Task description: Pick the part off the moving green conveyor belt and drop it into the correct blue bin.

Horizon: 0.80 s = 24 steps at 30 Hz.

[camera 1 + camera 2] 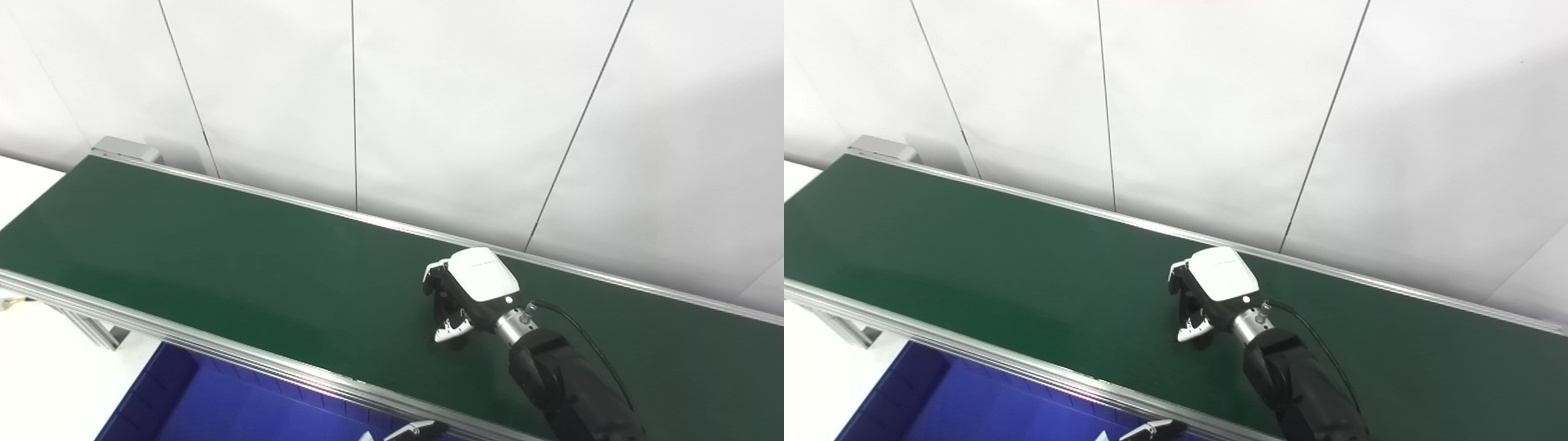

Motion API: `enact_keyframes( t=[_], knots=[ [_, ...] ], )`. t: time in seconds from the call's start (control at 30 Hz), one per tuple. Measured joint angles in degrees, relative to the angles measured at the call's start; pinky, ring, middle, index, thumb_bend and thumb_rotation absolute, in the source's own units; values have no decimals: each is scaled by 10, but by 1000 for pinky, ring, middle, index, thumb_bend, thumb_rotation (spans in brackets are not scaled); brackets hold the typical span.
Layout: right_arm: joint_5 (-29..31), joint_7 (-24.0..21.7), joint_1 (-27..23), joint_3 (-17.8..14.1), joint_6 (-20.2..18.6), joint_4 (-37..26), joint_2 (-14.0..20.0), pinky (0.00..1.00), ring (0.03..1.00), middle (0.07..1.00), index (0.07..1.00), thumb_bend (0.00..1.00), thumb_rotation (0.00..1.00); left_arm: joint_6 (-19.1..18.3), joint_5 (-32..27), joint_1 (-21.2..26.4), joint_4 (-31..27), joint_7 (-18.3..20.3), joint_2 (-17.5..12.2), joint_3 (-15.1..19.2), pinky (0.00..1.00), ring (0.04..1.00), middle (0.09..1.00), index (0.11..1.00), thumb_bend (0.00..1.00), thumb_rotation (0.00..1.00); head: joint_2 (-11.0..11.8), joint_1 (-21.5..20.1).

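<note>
my right hand [465, 297] is over the green conveyor belt [214, 263], toward its right half, palm down with the white back plate facing up. my right arm comes in from the lower right, dark sleeve and a black cable [582, 334] looping off the wrist. the fingers [436, 285] are curled downward and drawn close together, the thumb [452, 331] tucked in beneath them, tips at or just above the belt surface. something dark sits under the thumb, but i cannot tell whether it is the part or only shadow, so i cannot tell whether this hand holds anything or is merely narrowed over the belt. the part itself is not distinguishable in either view; if it is present, it is hidden beneath my right hand.

the belt runs diagonally from upper left to lower right, edged by silver aluminium rails [184, 340]. its visible surface carries no other item.

below the near rail, at lower left, lies a blue bin [184, 398], only partly in view.

my left hand [410, 432] shows only as a sliver of pale and dark fingertip at the bottom edge, beside the bin; its state cannot be judged.

white wall panels [429, 110] stand behind the belt.
</note>
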<state>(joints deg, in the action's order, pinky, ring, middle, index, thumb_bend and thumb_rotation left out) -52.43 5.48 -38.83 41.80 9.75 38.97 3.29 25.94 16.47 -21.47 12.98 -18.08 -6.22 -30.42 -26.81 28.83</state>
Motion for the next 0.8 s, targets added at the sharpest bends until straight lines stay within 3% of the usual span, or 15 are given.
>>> enact_keyframes(
  t=[0.4,0.57,0.8],
  knots=[
    [68,-94,17,-66,-4,-152,17,331,427,508,524,497,0,0,0,0,0,0,0,0,771,833,843,819,1000,932,-1,-9],
    [105,-165,26,-97,-32,-231,16,333,414,472,535,497,0,0,-1,0,0,2,0,0,770,830,838,816,1000,939,-4,-14],
    [122,-220,38,-128,-72,-328,17,319,408,469,540,496,0,0,0,-1,-3,1,-1,-1,758,830,834,811,999,929,-14,-41]
  ],
)
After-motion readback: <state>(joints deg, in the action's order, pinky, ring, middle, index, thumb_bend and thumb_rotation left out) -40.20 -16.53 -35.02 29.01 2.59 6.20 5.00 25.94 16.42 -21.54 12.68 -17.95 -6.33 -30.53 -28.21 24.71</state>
